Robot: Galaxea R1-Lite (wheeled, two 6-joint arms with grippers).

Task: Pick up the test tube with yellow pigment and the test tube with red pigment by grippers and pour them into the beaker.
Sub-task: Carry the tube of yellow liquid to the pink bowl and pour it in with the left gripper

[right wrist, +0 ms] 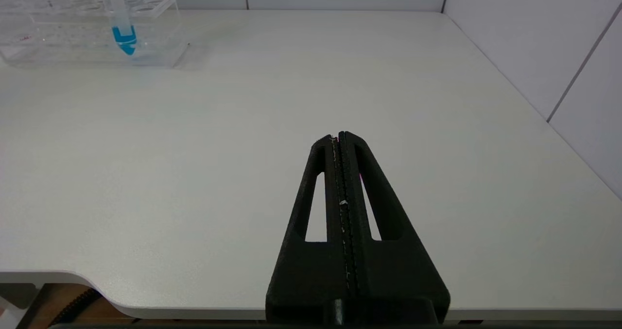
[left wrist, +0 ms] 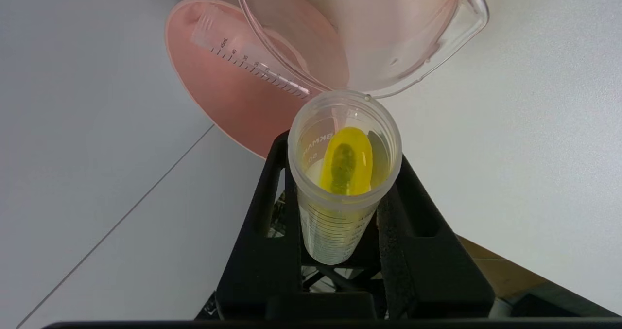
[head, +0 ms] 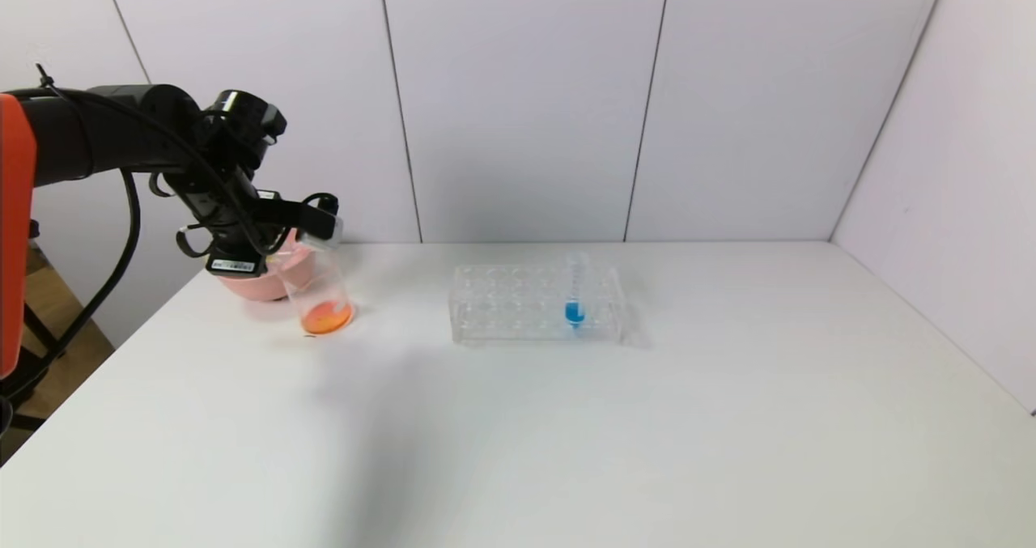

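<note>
Yellow tube (left wrist: 342,173) is clamped in the left hand (left wrist: 340,207), tipped with its mouth at the beaker (head: 321,293) rim, beside the pink bowl (head: 251,285). Orange liquid already lies in the beaker, so the yellow pour seems the step in hand; next calls for more tilt. Right hand (right wrist: 342,139) hovers closed and empty over the white bench (head: 647,418), where a rack (head: 534,305) holds a blue tube (head: 575,293) before pale panelled walls.

the table (head: 566,435) was seen as smooth and matt white; the beaker (head: 322,293) and rack (head: 518,305) as clear glossy plastic; the bowl (left wrist: 228,100) as smooth pink plastic.
</note>
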